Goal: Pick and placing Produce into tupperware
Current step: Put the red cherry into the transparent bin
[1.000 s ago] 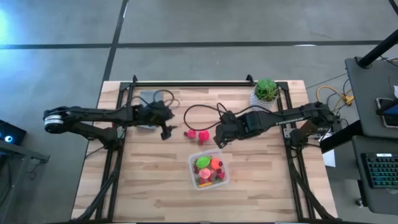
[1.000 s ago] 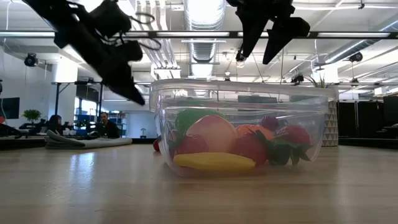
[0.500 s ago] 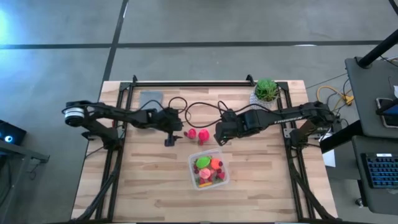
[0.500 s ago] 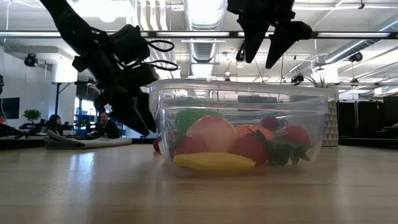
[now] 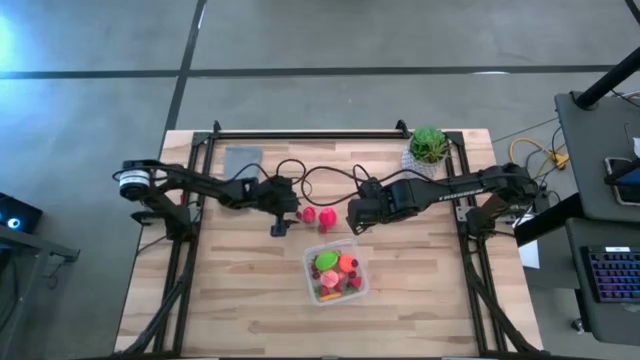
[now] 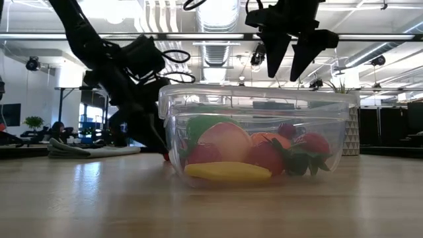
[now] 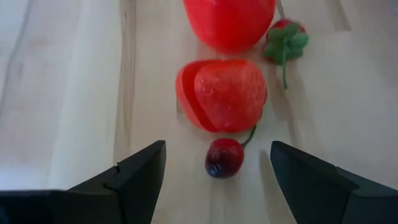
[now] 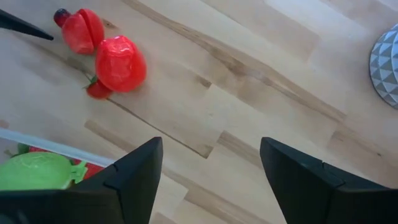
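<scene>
Red pieces are what your left gripper [image 7: 217,171] now faces: over the last second that arm has swung in from the grey cloth [image 5: 242,158] side and come down low beside the loose produce. Its jaws stand wide apart and hold nothing. A dark little cherry [image 7: 224,157] lies right between the fingertips, the cut red piece [image 7: 222,94] just beyond it, a larger red piece [image 7: 229,22] and a small strawberry [image 7: 285,41] further out. So a pick looks lined up, probably on the cherry. Your right gripper [image 5: 354,222] has barely moved; it hangs open and empty above the far rim of the tupperware [image 5: 336,273], which already holds most of the produce.
</scene>
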Controlling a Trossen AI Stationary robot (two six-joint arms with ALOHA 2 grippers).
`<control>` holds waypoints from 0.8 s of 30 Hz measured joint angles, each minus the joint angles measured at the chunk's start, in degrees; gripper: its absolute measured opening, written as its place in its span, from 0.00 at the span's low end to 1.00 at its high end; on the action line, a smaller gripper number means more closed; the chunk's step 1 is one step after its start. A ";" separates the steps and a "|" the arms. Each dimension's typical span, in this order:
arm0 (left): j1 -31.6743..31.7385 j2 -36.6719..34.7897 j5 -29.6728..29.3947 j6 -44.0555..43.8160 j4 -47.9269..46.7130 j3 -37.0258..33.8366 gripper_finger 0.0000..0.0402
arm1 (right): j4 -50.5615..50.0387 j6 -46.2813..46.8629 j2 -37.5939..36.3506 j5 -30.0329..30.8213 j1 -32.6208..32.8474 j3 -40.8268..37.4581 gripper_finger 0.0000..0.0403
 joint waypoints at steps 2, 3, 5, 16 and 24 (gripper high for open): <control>-0.02 1.01 -0.12 0.00 0.19 0.00 0.68 | 0.04 0.31 0.00 0.00 0.00 0.00 0.66; -0.02 1.39 -0.22 0.00 0.11 -0.01 0.68 | 0.04 0.33 0.00 0.00 0.00 0.00 0.66; -0.12 1.77 -0.24 0.00 0.09 -0.02 0.66 | 0.03 0.31 0.00 0.00 0.00 0.00 0.66; -0.24 2.41 -0.22 0.13 1.08 0.00 0.44 | 0.09 0.33 0.00 0.00 0.00 0.00 0.66; -0.28 4.44 0.48 -0.11 2.71 0.07 0.36 | 0.21 0.77 0.00 0.00 0.00 0.00 0.65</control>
